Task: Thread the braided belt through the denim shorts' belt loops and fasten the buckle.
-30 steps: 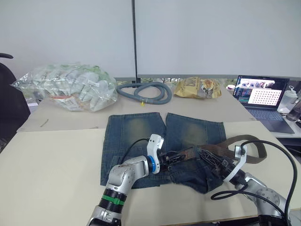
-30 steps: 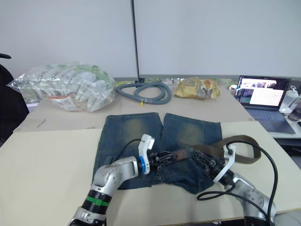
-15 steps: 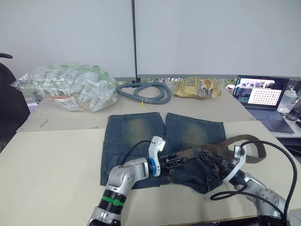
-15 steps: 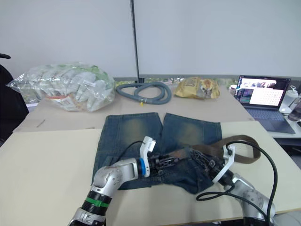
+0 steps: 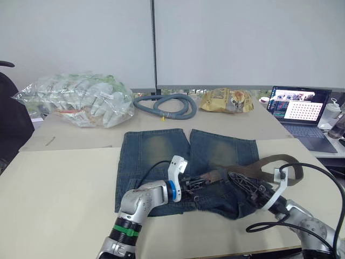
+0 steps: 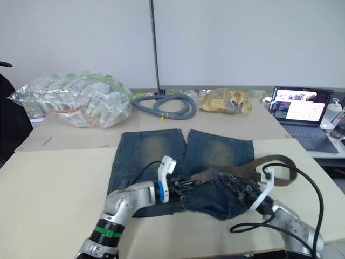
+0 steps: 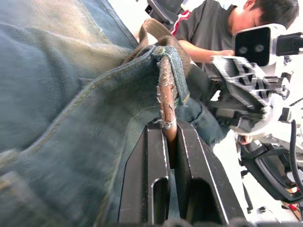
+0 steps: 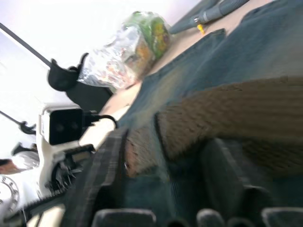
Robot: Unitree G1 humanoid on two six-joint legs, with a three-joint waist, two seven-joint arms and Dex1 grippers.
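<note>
Braided belt (image 5: 253, 167) mid-length hidden under denim shorts (image 5: 156, 148) waistband; buckle indiscernible; right wrist view blurred.

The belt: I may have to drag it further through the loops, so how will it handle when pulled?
The belt will probably flop: its free end loops loosely across the table. Its braided surface may snag on the shorts. The left claw pinches it edge-on, so it seems thin and pliable.

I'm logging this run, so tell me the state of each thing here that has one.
Shorts: flat on the table, waistband bunched at the claws.
Belt: partly along the waistband, rest looped off to the right.
Left claw: shut on the belt end.
Right claw: at the waistband, grip unclear.
Laptop: open, screen lit.
</note>
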